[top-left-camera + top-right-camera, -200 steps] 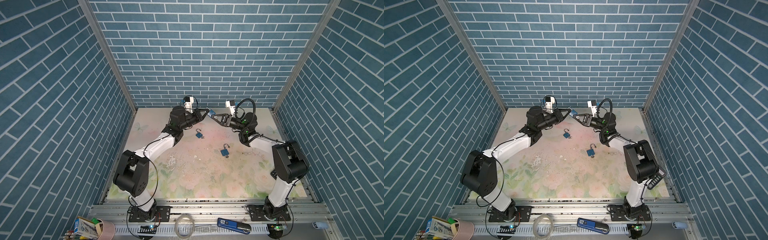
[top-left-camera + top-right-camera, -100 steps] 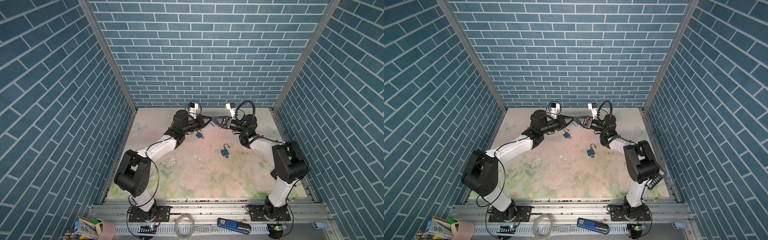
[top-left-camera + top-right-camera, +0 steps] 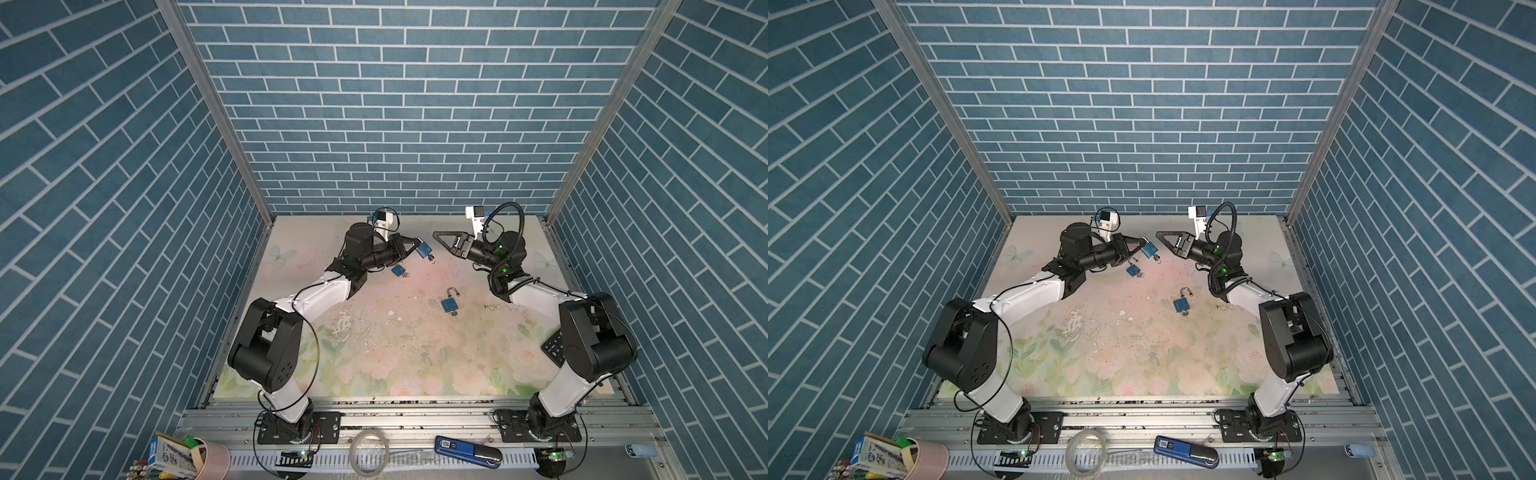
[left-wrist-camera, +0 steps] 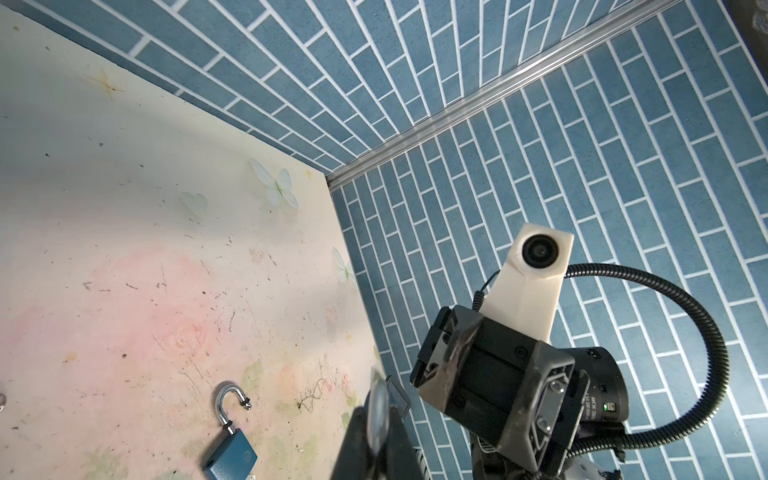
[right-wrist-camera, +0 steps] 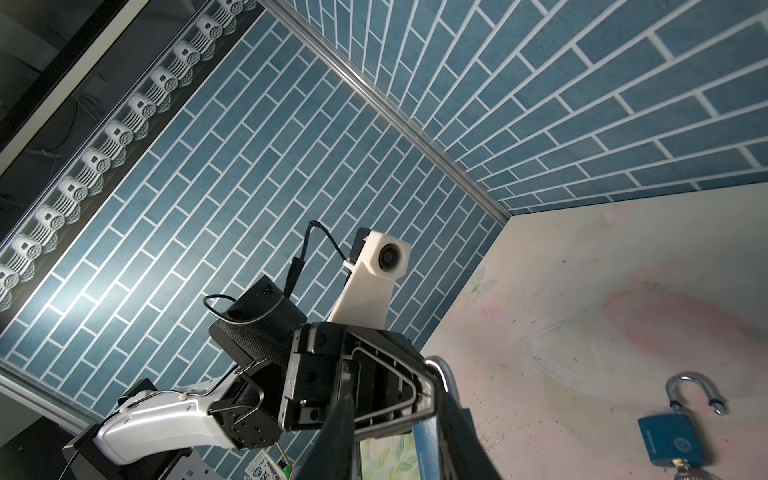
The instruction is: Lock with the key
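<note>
In both top views my left gripper (image 3: pixel 415 246) (image 3: pixel 1141 245) is shut on the silver shackle of a blue padlock (image 3: pixel 424 249) (image 3: pixel 1149 248), held above the back middle of the table. A key (image 3: pixel 432 258) (image 3: pixel 1156 258) sticks out of the padlock's lower end. My right gripper (image 3: pixel 439 236) (image 3: pixel 1161 236) is open and empty, a short gap to the right of that padlock. The right wrist view shows the held padlock's blue body (image 5: pixel 424 449) beyond the right fingers (image 5: pixel 461 432) without contact. In the left wrist view the shackle (image 4: pixel 378 409) sits between dark fingers.
Two more blue padlocks lie on the floral table (image 3: pixel 374 353): a small one (image 3: pixel 399 271) under the left gripper, and one with an open shackle (image 3: pixel 449 303) (image 4: pixel 230 453) (image 5: pixel 673 440) mid-table. A black keypad (image 3: pixel 552 349) lies by the right arm. Brick walls close three sides.
The two grippers met at the held padlock a second ago. Since then the right gripper has opened and drawn back to the right, and the left gripper has lowered the padlock slightly.
</note>
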{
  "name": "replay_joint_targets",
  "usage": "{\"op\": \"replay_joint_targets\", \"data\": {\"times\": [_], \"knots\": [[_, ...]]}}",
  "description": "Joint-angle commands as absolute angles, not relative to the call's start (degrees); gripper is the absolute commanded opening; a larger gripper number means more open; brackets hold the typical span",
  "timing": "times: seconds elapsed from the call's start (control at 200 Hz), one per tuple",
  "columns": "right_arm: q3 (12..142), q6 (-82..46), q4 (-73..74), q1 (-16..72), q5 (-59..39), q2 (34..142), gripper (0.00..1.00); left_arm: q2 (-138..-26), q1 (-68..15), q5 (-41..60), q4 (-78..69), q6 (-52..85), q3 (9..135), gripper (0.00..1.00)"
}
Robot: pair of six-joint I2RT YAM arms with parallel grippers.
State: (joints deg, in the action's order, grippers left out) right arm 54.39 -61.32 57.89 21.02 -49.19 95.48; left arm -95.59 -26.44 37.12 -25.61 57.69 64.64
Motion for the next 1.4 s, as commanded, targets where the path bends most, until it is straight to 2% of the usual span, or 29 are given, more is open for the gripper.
{"op": "replay_joint_targets", "data": {"times": [0.0, 0.135, 0.475, 1.18, 1.395], "knots": [[51.8, -56.5, 52.2, 20.8, -44.3, 90.9, 0.34, -95.2, -26.3, 37.4, -27.3, 58.0, 65.0, 0.0], [48.1, -55.7, 49.1, 20.9, -39.9, 88.4, 0.34, -94.8, -26.3, 37.5, -27.1, 58.3, 65.2, 0.0], [43.0, -58.9, 54.3, 25.3, -34.4, 89.6, 0.34, -94.8, -26.3, 37.4, -27.3, 58.8, 65.5, 0.0], [42.1, -63.5, 63.8, 26.4, -35.4, 94.5, 0.35, -95.7, -26.3, 37.8, -29.8, 60.4, 65.7, 0.0], [42.3, -64.6, 65.9, 26.8, -36.1, 95.2, 0.32, -96.3, -26.3, 37.5, -30.6, 60.7, 65.4, 0.0]]}}
